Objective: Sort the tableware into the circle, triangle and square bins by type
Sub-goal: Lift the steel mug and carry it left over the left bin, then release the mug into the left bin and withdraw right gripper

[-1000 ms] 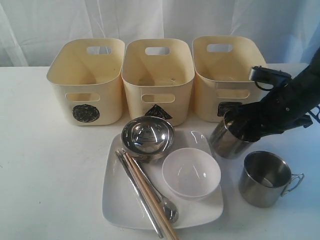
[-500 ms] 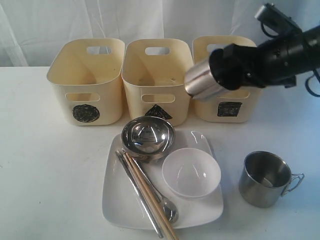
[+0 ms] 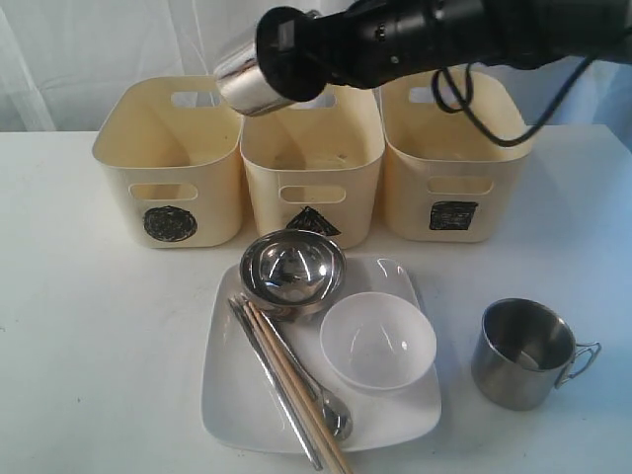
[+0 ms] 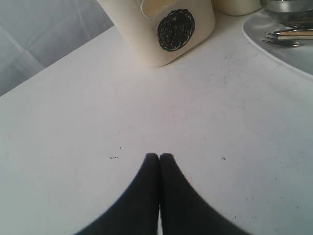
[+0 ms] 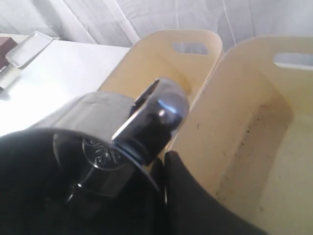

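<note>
My right gripper (image 3: 281, 51) reaches across from the right and is shut on a steel mug (image 3: 247, 79), gripping its rim (image 5: 112, 142). The mug hangs tilted above the rims where the circle bin (image 3: 173, 163) meets the triangle bin (image 3: 311, 163). The square bin (image 3: 449, 168) stands on the right. A white square plate (image 3: 232, 395) carries the shiny steel bowl (image 3: 293, 272), small white bowl (image 3: 378, 343), chopsticks (image 3: 301, 400), a spoon (image 3: 336, 423) and other cutlery. The second mug (image 3: 523, 353) stands right of it. My left gripper (image 4: 159, 156) is shut and empty over bare table.
In the left wrist view the circle bin (image 4: 166, 29) and the plate's edge (image 4: 274, 44) lie ahead of the fingers. A white curtain hangs behind the bins. A cable (image 3: 474, 94) dangles from the right arm over the square bin.
The right arm has lifted the mug from the table at the right and carried it up and leftward, past the square and triangle bins, to the circle bin's edge.
</note>
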`<state>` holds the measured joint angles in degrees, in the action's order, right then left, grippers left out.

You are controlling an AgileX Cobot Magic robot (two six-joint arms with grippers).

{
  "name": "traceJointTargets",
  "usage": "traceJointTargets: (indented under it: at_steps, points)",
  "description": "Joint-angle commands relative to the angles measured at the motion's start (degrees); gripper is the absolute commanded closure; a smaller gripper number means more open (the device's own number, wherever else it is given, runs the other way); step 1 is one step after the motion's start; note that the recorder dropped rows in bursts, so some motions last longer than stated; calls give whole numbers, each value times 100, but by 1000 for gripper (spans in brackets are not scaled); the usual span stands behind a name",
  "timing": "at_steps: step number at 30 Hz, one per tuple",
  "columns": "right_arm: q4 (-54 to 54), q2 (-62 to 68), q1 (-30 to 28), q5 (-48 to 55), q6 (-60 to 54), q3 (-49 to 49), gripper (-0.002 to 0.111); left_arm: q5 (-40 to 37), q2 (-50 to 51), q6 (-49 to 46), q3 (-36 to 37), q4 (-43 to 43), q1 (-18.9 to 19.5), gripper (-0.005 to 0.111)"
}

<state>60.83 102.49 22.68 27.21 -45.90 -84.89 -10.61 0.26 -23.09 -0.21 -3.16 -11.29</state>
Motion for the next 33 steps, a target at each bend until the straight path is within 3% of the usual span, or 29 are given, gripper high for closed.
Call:
traceJointTargets:
  at_steps: [1,12,18,20,23,25,33]
  points:
    - [97,644,344,-452,-501,-637,108,11,-26,14,21,-17,-25,107]
    - [150,1993,478,-523,-953,-2020,108,11,-26,14,21,-17,-25,107]
    - [104,2384,638,-143,-1397,-2267,108,11,-26,14,21,-17,-25,107]
    - [104,2421,673,-37,-1439,-2267,100,11,-26,14,21,-17,-25,107]
    - [104,2433,687,-188,-1343,-2267,78,11,-26,14,21,-17,-25,107]
    - [104,2433,687,-308,-1209,-2267,71,11,-26,14,21,-17,-25,107]
    - [106,2322,687,-111,-1194,-2267,67,11,-26,14,21,-17,-25,107]
